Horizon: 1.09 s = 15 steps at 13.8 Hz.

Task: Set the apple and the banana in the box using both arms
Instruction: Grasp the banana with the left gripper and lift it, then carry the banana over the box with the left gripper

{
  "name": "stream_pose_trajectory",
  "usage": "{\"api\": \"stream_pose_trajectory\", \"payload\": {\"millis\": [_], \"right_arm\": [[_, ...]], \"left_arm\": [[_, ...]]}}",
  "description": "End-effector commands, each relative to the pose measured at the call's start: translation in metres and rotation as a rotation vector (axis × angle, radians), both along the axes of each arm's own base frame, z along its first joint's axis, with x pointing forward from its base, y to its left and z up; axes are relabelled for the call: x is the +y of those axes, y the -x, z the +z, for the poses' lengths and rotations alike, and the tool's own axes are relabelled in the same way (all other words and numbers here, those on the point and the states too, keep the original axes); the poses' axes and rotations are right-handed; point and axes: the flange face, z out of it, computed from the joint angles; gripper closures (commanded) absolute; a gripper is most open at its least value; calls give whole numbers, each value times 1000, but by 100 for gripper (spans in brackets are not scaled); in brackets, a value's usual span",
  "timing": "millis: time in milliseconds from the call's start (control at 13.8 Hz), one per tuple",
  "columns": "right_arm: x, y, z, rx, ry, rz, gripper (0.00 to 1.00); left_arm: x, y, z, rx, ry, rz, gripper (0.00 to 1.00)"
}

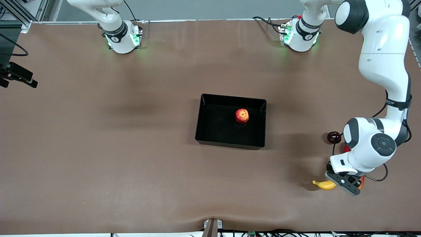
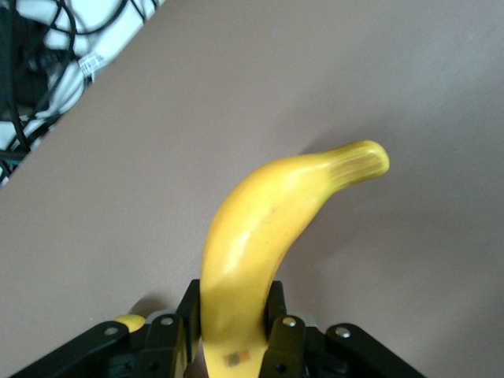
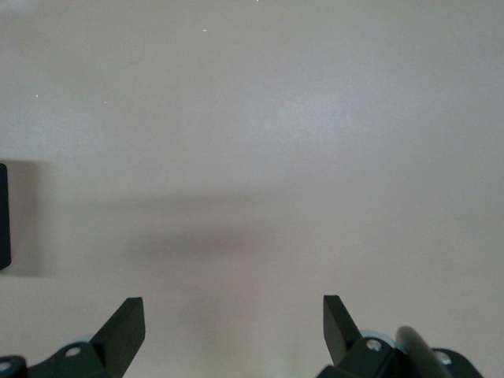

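The yellow banana [image 1: 323, 185] is held above the brown table toward the left arm's end, nearer the front camera than the box. My left gripper [image 1: 333, 180] is lifting it. In the left wrist view its fingers [image 2: 188, 311] press both sides of the banana [image 2: 268, 228], so the left gripper [image 2: 232, 305] is shut on it. The apple [image 1: 241, 116] sits inside the black box [image 1: 201, 131] at the table's middle. My right gripper [image 3: 234, 315] hangs open over bare table with nothing between its fingers. It shows at the left edge of the front view.
A dark round fruit [image 1: 334, 137] lies beside the left arm's wrist. A red fruit [image 1: 346, 148] is mostly hidden under that arm, and an orange-red fruit [image 1: 361, 183] peeks out beside the gripper. Cables [image 2: 47, 47] lie past the table edge.
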Motion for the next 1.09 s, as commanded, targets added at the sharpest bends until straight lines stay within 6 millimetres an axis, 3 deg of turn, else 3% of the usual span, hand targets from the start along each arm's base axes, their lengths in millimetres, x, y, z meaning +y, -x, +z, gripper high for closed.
{"api": "stream_pose_trajectory", "payload": {"millis": [0,218,582,1018], "right_arm": [[1,9,2,-14,8,6,0],[1,8,2,-14,8,6,0],[2,8,2,-11,6,8,0],[2,9,2,-2,4,8,0]], "left_arm": [[-22,10,49,35,72,55,100],[-56,23,87,93,120,189,100],[-109,47,130,175,173,339,100],[-180,89,163,309,163,541,100]]}}
